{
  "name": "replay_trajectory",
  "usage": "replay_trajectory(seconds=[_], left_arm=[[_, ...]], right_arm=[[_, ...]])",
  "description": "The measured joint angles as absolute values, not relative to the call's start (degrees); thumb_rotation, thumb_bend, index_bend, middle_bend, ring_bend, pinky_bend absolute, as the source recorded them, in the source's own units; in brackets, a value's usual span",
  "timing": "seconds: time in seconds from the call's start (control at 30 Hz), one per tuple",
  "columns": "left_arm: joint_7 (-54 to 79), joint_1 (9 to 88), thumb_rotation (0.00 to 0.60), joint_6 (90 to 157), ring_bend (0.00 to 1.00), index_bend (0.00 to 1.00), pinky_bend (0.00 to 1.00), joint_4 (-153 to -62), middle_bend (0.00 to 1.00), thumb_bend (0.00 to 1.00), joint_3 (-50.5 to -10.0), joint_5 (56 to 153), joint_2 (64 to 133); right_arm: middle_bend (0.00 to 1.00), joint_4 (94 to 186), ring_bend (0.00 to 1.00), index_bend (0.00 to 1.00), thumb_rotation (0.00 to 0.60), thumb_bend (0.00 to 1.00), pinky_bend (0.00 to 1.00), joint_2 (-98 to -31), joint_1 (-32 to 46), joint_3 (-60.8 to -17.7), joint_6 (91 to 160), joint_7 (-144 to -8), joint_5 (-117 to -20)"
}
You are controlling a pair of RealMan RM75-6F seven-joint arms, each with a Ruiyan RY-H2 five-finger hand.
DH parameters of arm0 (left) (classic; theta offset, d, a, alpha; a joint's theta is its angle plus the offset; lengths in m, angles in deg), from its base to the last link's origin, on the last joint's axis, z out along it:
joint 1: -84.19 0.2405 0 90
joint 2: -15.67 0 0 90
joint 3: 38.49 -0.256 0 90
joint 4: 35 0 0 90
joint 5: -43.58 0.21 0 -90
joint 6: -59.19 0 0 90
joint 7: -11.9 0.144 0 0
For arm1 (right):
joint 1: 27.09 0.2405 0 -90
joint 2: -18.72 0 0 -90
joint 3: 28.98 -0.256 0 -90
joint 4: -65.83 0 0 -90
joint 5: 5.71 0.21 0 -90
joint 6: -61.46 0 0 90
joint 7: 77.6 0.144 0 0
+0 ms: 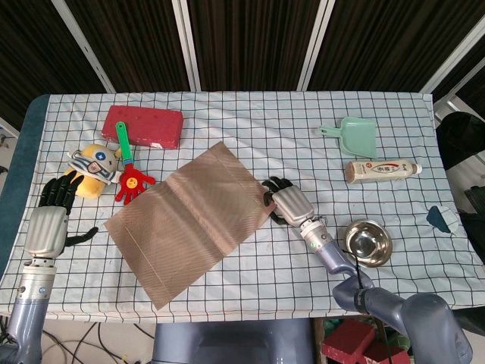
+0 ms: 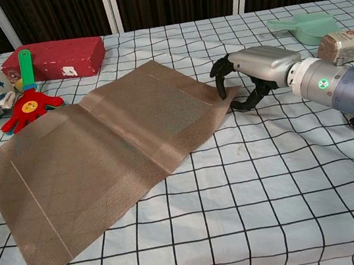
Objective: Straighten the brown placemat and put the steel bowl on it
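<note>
The brown placemat (image 1: 186, 220) lies skewed on the checked tablecloth, creased down its middle, with one corner pointing right. My right hand (image 1: 288, 203) is at that corner. In the chest view its fingers (image 2: 221, 78) curl down over the placemat (image 2: 100, 150) edge while the thumb sits under the slightly raised corner, pinching it. The steel bowl (image 1: 369, 243) stands empty near the front right, just right of my right forearm. My left hand (image 1: 47, 224) is held above the table's left edge, fingers apart, holding nothing.
A red block (image 1: 144, 125) sits at the back left. A green-handled red clapper toy (image 1: 130, 171) and a yellow plush (image 1: 92, 165) lie just left of the mat. At the back right are a green dustpan (image 1: 352, 136) and a beige tube (image 1: 383, 171).
</note>
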State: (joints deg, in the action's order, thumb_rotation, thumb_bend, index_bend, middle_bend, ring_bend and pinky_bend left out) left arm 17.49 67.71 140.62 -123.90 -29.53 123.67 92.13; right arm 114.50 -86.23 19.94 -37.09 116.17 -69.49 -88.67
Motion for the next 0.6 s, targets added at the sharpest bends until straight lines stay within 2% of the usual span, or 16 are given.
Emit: replay_trajectory(seconds=[0.2, 0.6], left_arm=[[17.5, 67.7, 0.6, 140.6, 0.0, 0.03, 0.0, -124.0, 0.0, 0.04, -29.5, 123.7, 92.1], [17.7, 67.7, 0.6, 140.6, 0.0, 0.03, 0.0, -124.0, 0.0, 0.04, -29.7, 123.9, 92.2]], right_arm=[[0.24, 114.4, 0.11, 0.58, 0.6, 0.37, 0.19, -86.3, 19.8, -37.1, 117.0, -68.9, -89.0], [0.25, 119.6, 0.11, 0.6, 0.6, 0.39, 0.19, -83.8, 18.1, -36.0, 119.5, -70.0, -90.1]])
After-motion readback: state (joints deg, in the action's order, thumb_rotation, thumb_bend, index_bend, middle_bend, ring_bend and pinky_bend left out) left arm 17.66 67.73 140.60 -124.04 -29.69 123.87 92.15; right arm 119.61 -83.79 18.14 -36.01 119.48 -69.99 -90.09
